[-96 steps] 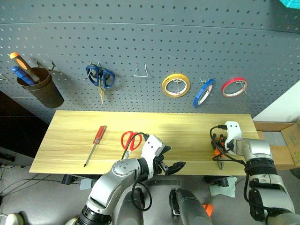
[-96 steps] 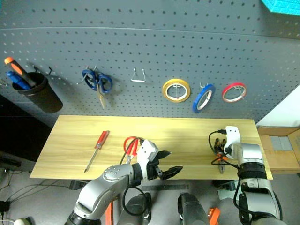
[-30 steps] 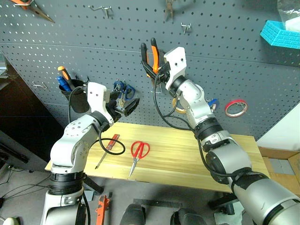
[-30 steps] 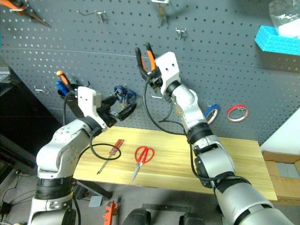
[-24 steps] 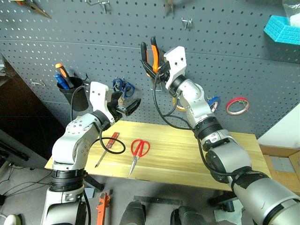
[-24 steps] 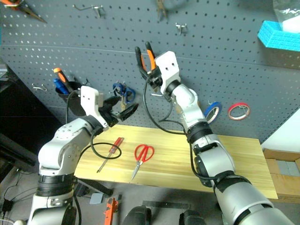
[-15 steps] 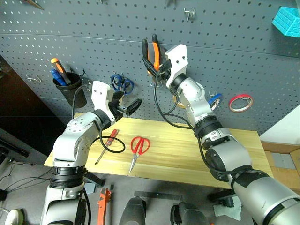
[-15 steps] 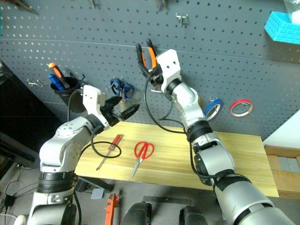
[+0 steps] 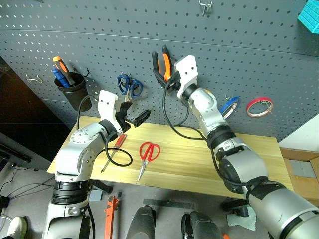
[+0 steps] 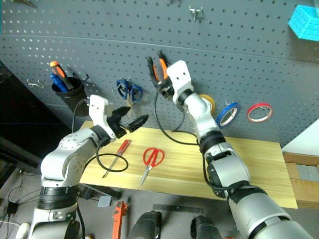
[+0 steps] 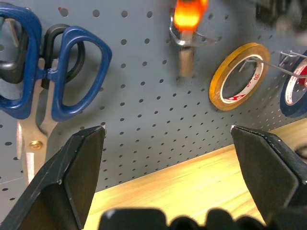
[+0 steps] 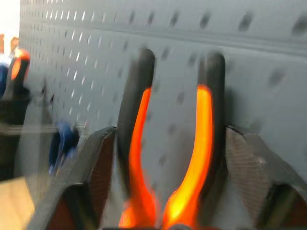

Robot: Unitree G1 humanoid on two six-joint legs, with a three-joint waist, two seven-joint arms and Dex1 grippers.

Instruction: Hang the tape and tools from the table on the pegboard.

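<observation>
The orange-and-black pliers (image 9: 167,62) stand handles-up against the dark grey pegboard (image 9: 249,59), their lower end sitting in a metal hook (image 11: 186,36). My right gripper (image 12: 170,129) is open, its fingers flanking both handles closely. The blue tape (image 9: 229,106) hangs on a hook to the right. Red-handled scissors (image 9: 148,152) and a slim red-handled tool (image 9: 118,141) lie on the left part of the wooden table (image 9: 189,169). My left gripper (image 9: 138,118) hovers open and empty above the table's left end, pointing at the board.
Blue-handled scissors (image 9: 128,85) and a dark cup with tools (image 9: 67,88) hang on the board's left. A yellow tape ring (image 10: 208,102) and a red tape ring (image 9: 261,106) hang near the blue one. A cardboard box (image 9: 298,162) sits past the table's right end.
The camera has tilted slightly to the left. My right gripper's fingers have spread wider around the pliers' handles and the hand has risen a lot. My left arm has moved up and to the left.
</observation>
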